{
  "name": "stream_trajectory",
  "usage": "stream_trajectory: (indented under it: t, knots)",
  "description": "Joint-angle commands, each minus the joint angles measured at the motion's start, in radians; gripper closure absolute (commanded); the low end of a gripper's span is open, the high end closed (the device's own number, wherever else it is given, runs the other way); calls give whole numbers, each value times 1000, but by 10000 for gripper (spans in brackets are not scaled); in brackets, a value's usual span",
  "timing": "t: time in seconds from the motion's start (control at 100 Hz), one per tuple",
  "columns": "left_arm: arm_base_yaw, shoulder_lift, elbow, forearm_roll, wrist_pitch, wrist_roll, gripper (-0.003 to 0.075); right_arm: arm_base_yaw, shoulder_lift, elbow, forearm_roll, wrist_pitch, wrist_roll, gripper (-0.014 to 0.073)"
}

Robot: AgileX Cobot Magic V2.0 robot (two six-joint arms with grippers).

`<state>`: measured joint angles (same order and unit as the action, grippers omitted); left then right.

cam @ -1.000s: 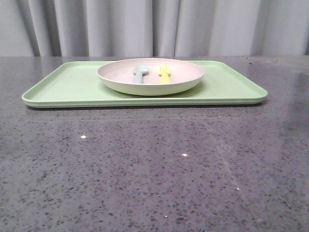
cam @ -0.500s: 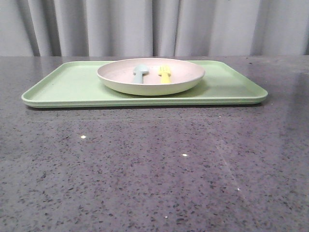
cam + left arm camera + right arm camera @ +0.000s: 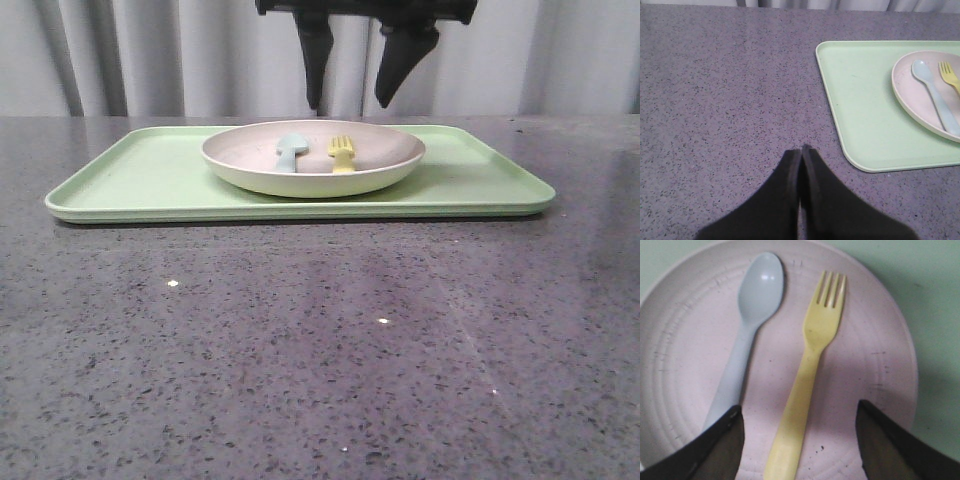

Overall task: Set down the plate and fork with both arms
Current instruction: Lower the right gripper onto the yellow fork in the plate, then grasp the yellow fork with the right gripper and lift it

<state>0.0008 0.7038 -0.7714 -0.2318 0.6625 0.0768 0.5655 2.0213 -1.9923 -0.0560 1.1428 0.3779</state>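
The pale pink plate sits on the light-green tray at the back of the table. The yellow fork lies in the plate beside a blue-grey spoon. My right gripper hangs open above the plate, over the fork. In the right wrist view its fingers straddle the fork's handle without touching, with the plate under it. My left gripper is shut and empty over bare table, left of the tray. The plate and fork show at that view's edge.
Grey speckled stone table spreads in front of the tray. Grey curtain hangs behind the table. The spoon lies close beside the fork, under one finger of the right gripper.
My right gripper has come down into the front view above the plate; it was out of view before. Plate, fork, spoon and tray have not moved.
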Motion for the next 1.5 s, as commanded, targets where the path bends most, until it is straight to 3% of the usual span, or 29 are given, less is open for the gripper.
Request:
stream_trajectory:
  t: [0.0, 0.57, 0.86, 1.02, 1.49]
  knots:
    - [3, -4, -27, -21, -75, -5, 741, -1, -26, -43, -20, 10, 18, 106]
    - [3, -4, -27, -21, -63, -5, 741, -1, 49, -41, 5, 42, 44, 118]
    - [3, -4, -27, -21, -63, -5, 741, -1, 49, -41, 5, 45, 44, 424]
    - [3, -4, -27, -21, -63, -5, 741, -1, 49, -41, 5, 46, 45, 552]
    - [3, -4, -27, -21, -61, -5, 741, -1, 15, -41, 3, 53, 45, 571]
